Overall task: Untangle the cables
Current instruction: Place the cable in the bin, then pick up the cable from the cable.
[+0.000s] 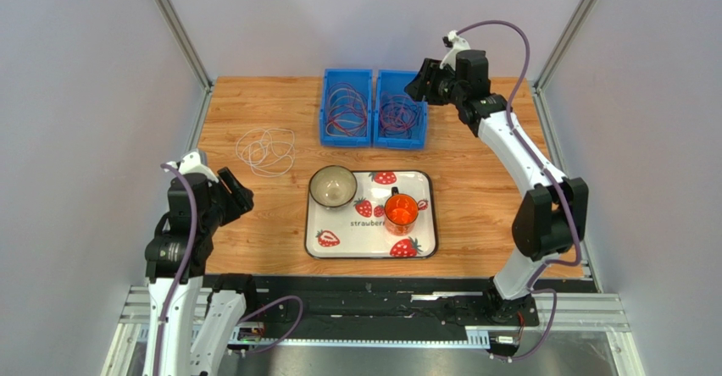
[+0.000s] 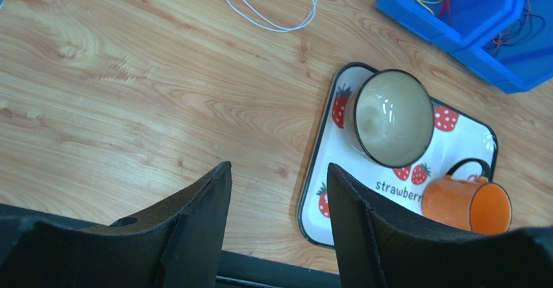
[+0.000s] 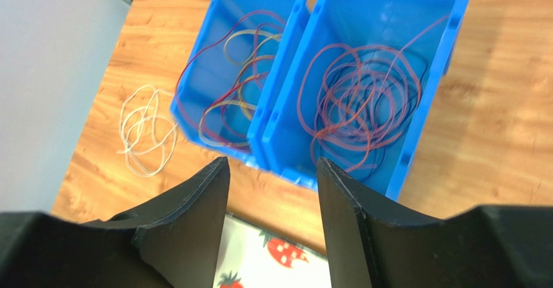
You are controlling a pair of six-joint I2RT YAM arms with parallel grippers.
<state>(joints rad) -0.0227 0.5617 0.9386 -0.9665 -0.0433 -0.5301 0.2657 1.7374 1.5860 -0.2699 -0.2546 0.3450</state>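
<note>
A loose coil of white cable (image 1: 265,150) lies on the wooden table at the left; it also shows in the left wrist view (image 2: 272,1) and the right wrist view (image 3: 146,131). Red and yellow cables (image 3: 233,84) lie coiled in the left blue bin (image 1: 347,107). Red and dark cables (image 3: 360,103) lie tangled in the right blue bin (image 1: 401,110). My left gripper (image 2: 278,171) is open and empty, held high at the left. My right gripper (image 3: 272,165) is open and empty, held high near the right bin's far right side (image 1: 417,84).
A strawberry-print tray (image 1: 422,249) sits at the front middle, holding a beige bowl (image 1: 332,186) and an orange mug (image 1: 400,212). Metal frame posts stand at the table's back corners. The black rail runs along the front edge.
</note>
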